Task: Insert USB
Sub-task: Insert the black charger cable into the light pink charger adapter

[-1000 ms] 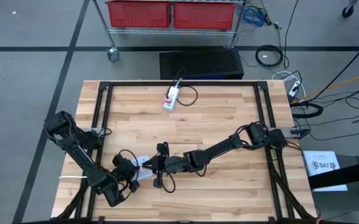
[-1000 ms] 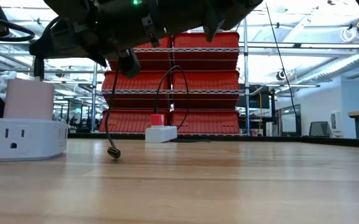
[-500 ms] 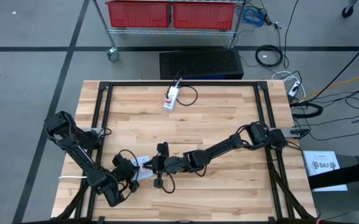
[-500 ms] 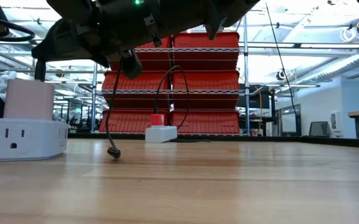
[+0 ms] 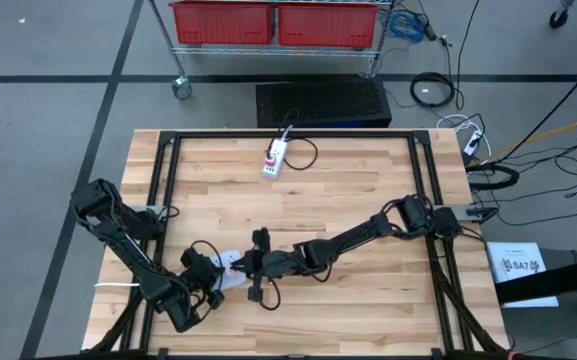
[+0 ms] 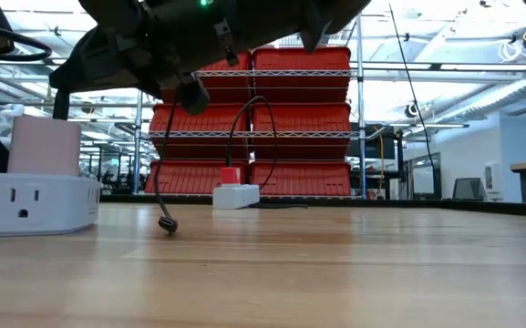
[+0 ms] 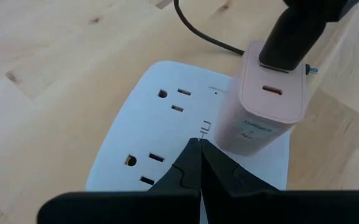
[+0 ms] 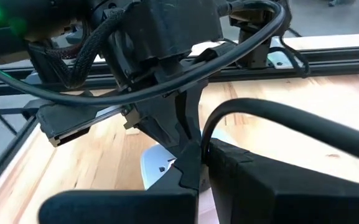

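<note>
Toward the seven o'clock part of the wooden counter (image 5: 368, 180), seen from above, the two dark arms meet over a white power strip (image 7: 160, 130) that lies flat on the boards. The left gripper (image 7: 200, 144) hovers just above the strip's face, its fingers pressed together and holding nothing, with the tips over the strip's surface beside the outlets. A pale pink charger block (image 7: 263, 106) stands upright in the strip and has a slot-shaped port on its upper face. The right gripper (image 5: 256, 266) reaches in from the three o'clock side, its fingers together and clamped on the black USB cable (image 8: 272, 115), whose plug end (image 7: 303, 28) sits on the top edge of the charger block just beside the port; whether it is seated in a socket cannot be told. From counter height the loose end of the cable (image 6: 165, 221) hangs down and touches the boards near the strip. At the twelve o'clock edge of the counter, well apart from the arms, lies a second white power strip (image 5: 275, 158) with a red part and its own dark cord.
</note>
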### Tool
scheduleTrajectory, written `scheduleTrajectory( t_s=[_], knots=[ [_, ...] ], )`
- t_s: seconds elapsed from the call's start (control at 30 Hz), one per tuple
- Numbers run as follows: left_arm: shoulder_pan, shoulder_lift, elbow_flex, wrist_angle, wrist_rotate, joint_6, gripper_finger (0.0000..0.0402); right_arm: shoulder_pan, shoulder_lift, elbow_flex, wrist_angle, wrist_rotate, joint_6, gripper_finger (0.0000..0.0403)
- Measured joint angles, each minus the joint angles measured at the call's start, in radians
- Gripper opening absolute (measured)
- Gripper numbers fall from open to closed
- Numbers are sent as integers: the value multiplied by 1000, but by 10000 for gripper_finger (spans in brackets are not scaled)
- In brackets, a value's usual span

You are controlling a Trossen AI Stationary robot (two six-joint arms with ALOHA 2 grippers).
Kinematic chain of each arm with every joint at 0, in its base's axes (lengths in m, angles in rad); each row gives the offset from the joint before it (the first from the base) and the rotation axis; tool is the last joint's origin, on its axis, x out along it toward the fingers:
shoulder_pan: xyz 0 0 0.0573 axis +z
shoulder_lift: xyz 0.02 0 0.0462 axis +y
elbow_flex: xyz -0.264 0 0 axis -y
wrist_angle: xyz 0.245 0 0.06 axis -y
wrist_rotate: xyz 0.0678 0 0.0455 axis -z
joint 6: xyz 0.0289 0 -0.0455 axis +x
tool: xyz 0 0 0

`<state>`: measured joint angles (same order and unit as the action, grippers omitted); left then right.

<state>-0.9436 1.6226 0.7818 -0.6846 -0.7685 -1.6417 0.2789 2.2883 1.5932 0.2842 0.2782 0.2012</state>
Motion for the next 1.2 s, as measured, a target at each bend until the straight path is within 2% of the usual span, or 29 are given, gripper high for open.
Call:
scheduleTrajectory(
  t_s=[0.17, 1.2],
  knots=[
    [0, 0, 0, 6, 0, 0, 2, -17, -1, 0, -28, -47, 45, 0],
    [2, 0, 0, 6, 0, 3, 2, -31, 21, 2, -36, -115, 49, 0]
  ],
)
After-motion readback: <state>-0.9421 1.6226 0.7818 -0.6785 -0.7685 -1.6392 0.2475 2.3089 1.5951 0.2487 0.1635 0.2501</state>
